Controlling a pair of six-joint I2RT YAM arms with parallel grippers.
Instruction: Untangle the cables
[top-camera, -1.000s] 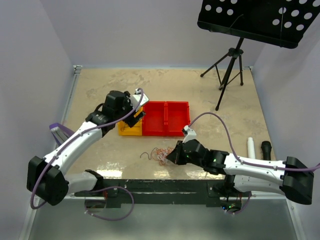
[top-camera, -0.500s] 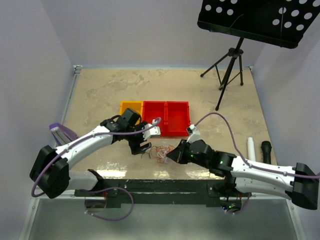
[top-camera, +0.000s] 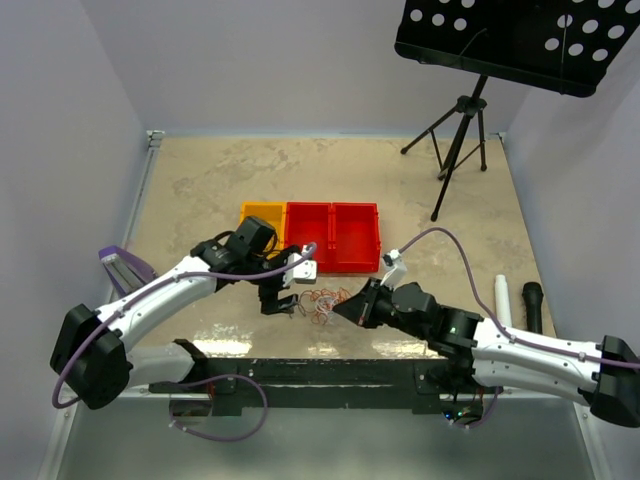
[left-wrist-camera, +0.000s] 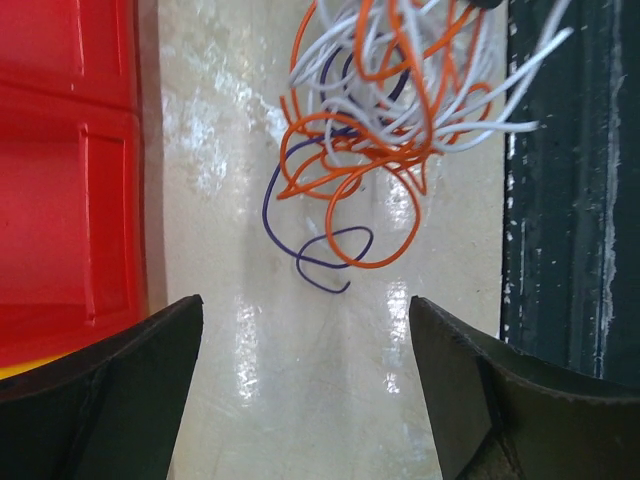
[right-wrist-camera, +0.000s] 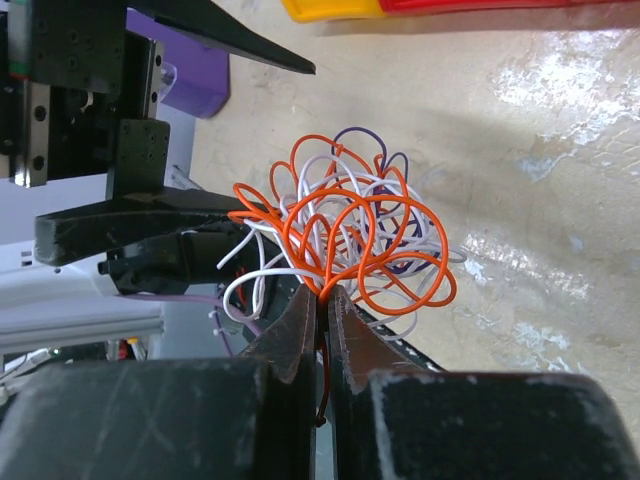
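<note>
Beige surface (top-camera: 200, 180), overhead: cables (top-camera: 322, 303) held up at 6 o'clock of red bins (top-camera: 332, 238), near front rail (top-camera: 330, 372). Left hand (top-camera: 283, 300) hovering at tangle's 9 o'clock, right hand (top-camera: 350, 308) at 3.

Left wrist: fingers (left-wrist-camera: 110, 390) standing apart, purple end (left-wrist-camera: 320, 265) trailing loose at tangle's 6; likely the easiest strand to take.

Right wrist: right hand clamping orange loop (right-wrist-camera: 322, 285). Pulling apart sideways is looking safest, since rail is crowding 6 o'clock.

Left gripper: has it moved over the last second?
Yes. The left gripper left the yellow bin and came toward the near edge, beside the cables.
</note>
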